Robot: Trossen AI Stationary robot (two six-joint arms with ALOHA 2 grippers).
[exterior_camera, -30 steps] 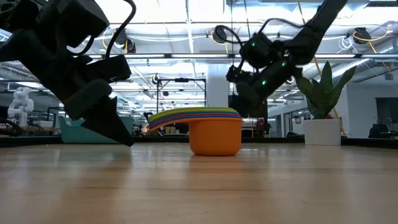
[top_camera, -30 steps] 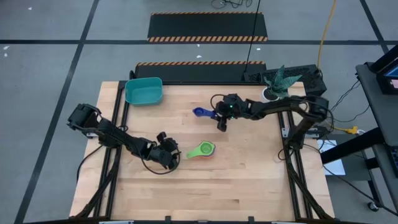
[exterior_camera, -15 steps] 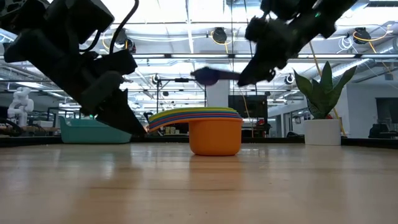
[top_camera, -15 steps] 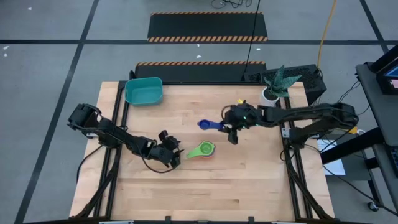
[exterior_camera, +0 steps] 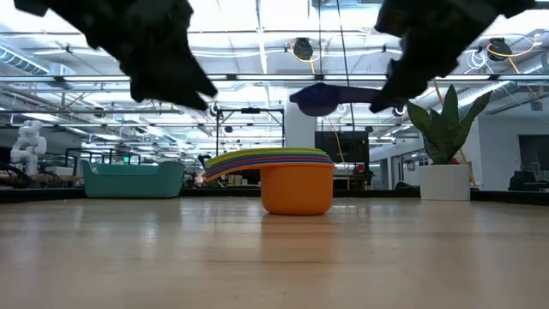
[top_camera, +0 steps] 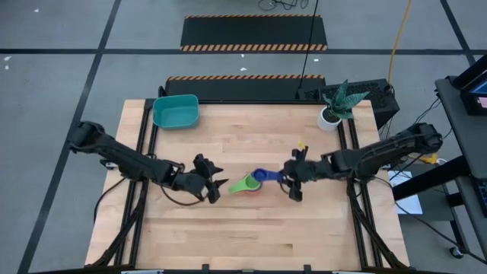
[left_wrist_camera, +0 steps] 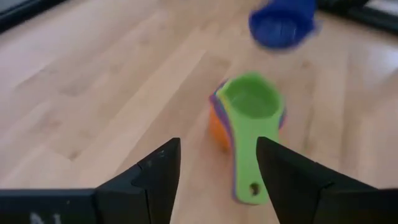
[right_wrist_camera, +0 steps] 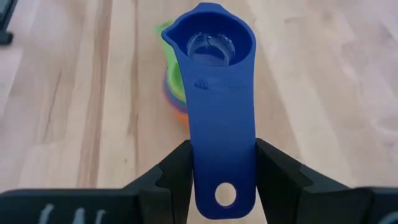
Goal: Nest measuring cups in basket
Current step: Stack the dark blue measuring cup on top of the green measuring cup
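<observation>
Spreading wide under everything: pale wood worktop (top_camera: 251, 236).

Sitting at the far left corner of the worktop, well apart from both arms: teal basket (top_camera: 176, 112), holding no cup, seen in the low view (exterior_camera: 133, 178) far behind the stack.

Standing at the far right corner: white pot with a plant (top_camera: 335, 106).

Resting near the worktop's middle, between the two arms: stack (top_camera: 248, 185) of nested cups, orange one at the bottom (exterior_camera: 297, 187), yellow, purple and other rims layered above it, green cup (left_wrist_camera: 249, 109) on top with its handle pointing toward the left arm.

Reaching in from the left and hovering raised above the worktop, just short of the green handle: left gripper (top_camera: 211, 183), jaws standing apart and holding nothing, the stack showing between its fingers (left_wrist_camera: 153, 180).

Reaching in from the right, raised at the other side of the stack: right gripper (top_camera: 294, 178), jaws clamped on the flat handle of the blue cup (right_wrist_camera: 221, 99), held level with the bowl upward.

Hanging in the air just above and slightly right of the stack, not touching it: blue cup's bowl (exterior_camera: 319, 98).
</observation>
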